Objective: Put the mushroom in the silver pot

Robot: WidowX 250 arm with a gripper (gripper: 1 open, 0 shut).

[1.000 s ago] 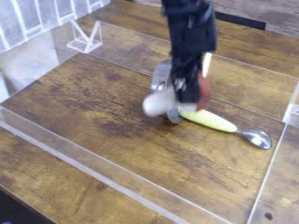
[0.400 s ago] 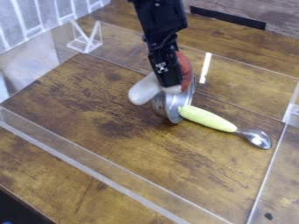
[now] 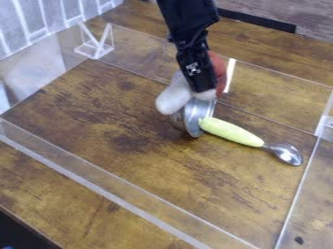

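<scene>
Black gripper clasping a toy mushroom over the wooden table.
Its cream stem shows; the reddish cap is hidden. The small shiny silver pot sits tilted just below, partly hidden.

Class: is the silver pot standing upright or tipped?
Tipped. The pot shows its round face sideways toward the camera, resting on its edge on the table beside the spoon.

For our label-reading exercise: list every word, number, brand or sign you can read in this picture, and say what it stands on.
None can be read.
Gripper: small white marks on its black body, too blurred to read.
Mushroom, silver pot, spoon: no lettering visible.
</scene>
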